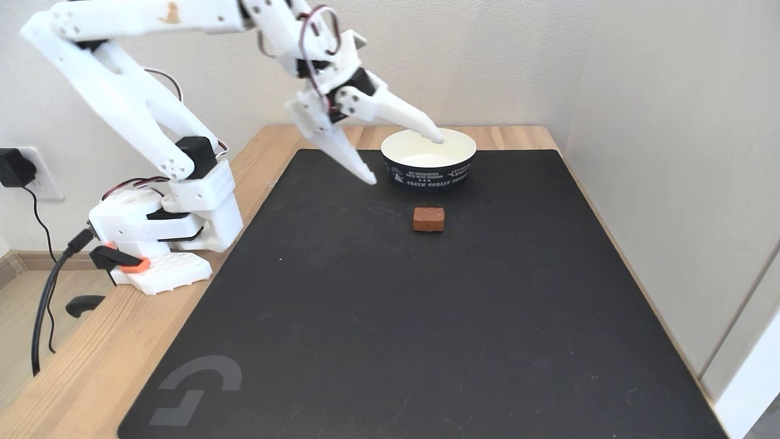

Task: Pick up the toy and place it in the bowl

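Fixed view. Arm base (164,238) sat clamped at left on wooden table (79,372), power cable trailing off edge. White arm reached up and rightward over black mat (390,317). Gripper (403,158) hung above mat's far part, fingers spread wide apart, nothing between them; one tip pointed down toward mat, other showed in front of bowl's mouth. Toy (428,219) lay flat on mat, just in front of bowl (428,158), apart from it. Bowl stood upright at mat's far edge.
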Controlling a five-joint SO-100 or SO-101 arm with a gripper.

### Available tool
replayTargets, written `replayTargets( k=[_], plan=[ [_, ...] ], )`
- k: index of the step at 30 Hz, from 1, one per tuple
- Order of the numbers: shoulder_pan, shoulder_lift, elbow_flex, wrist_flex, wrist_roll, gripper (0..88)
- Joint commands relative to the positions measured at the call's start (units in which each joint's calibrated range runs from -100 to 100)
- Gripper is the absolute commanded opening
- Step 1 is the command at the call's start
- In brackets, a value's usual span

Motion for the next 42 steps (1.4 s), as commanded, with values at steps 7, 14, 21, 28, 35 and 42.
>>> replayTargets(
  k=[7,14,21,28,35,42],
  plan=[
    [-10.3,40.3,-40.1,16.7,-6.4,40.7],
    [-12.6,51.7,-51.9,21.1,-7.4,40.7],
    [-13.6,59.4,-52.4,15.6,-7.1,40.2],
    [-13.8,60.9,-52.2,15.1,-7.3,40.2],
    [-14.8,63.0,-52.1,12.4,-7.0,38.9],
    [-14.1,62.9,-52.6,12.4,-6.9,1.4]
  ],
)
